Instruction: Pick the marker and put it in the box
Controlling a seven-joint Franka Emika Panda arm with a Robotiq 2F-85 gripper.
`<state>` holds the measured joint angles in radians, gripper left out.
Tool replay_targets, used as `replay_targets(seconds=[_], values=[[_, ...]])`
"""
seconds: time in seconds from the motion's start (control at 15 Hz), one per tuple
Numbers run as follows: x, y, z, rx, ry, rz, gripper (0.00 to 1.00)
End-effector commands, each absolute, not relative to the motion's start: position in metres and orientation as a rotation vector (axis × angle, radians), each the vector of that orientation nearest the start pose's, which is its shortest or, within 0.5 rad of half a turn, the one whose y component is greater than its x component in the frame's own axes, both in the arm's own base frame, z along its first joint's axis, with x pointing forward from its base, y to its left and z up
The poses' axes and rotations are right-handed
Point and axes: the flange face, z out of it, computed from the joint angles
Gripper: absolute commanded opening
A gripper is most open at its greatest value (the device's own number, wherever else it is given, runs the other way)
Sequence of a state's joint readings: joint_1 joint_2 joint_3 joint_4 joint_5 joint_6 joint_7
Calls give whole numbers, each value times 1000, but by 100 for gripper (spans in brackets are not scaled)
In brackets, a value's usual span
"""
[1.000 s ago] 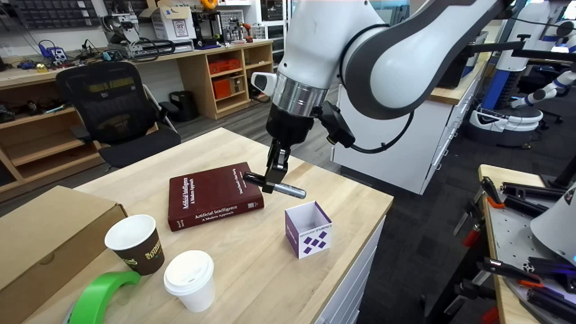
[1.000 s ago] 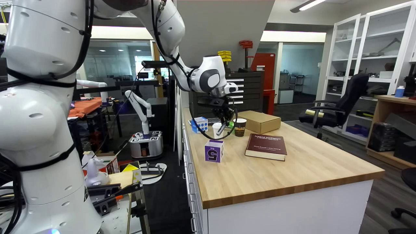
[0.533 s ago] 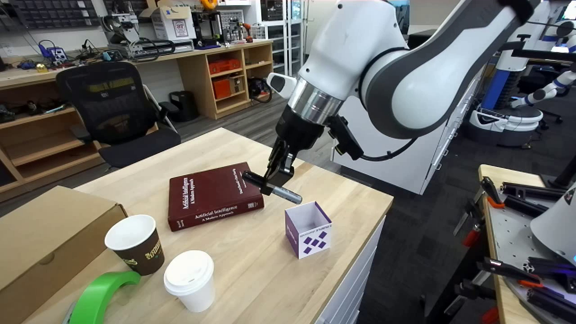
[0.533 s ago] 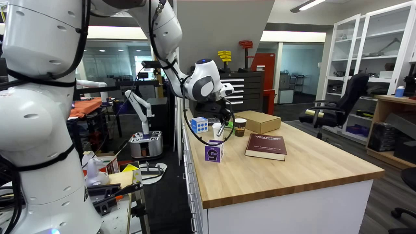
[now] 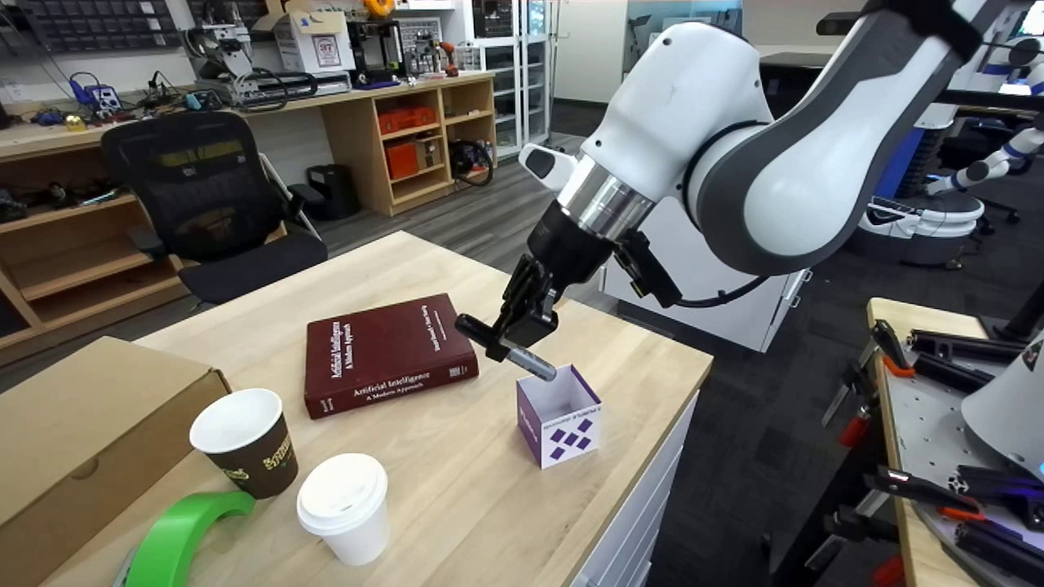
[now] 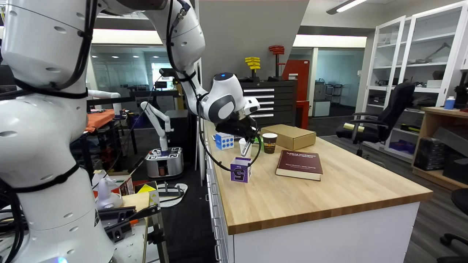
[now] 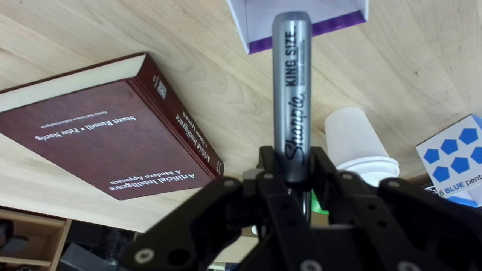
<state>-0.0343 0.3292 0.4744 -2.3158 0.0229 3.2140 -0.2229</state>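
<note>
The marker, silver-grey with a black cap, is held tilted with its silver end pointing down; it shows in both exterior views (image 5: pixel 532 363) (image 6: pixel 246 149) and in the wrist view (image 7: pixel 292 90). My gripper (image 5: pixel 499 346) is shut on it around the middle, as the wrist view shows (image 7: pixel 292 162). The box, a small white and purple open-topped cube, stands on the table in both exterior views (image 5: pixel 572 439) (image 6: pixel 239 172). The silver end is just above the box's rim. In the wrist view it overlaps the box's purple edge (image 7: pixel 339 22). Most of the box is cut off there.
A dark red book (image 5: pixel 383 350) lies beside the box. A white lidded cup (image 5: pixel 347 509), a brown cup (image 5: pixel 249 448), a green object (image 5: pixel 175 538) and a large cardboard box (image 5: pixel 98 440) stand farther along. A blue-dotted box (image 6: pixel 224 141) also stands there. The table edge (image 5: pixel 644 473) is near the box.
My gripper, holding the marker, has tilted over, and the wrist has swung right in an exterior view. The marker's silver end has dipped closer to the box. The box has not moved.
</note>
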Motion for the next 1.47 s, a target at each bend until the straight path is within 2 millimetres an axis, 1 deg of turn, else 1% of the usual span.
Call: replay_targets(seconds=[0.0,0.4,0.73,1.07,1.4], values=[[508,223,279,-2655,-796,-906,6],[495,206,262,-2618,-811,-919,6],[491,192,244,-2604,-849,-903,6],[490,191,230,-2570,-918,-882,6],[487,194,222,-2546,-958,-853,6]])
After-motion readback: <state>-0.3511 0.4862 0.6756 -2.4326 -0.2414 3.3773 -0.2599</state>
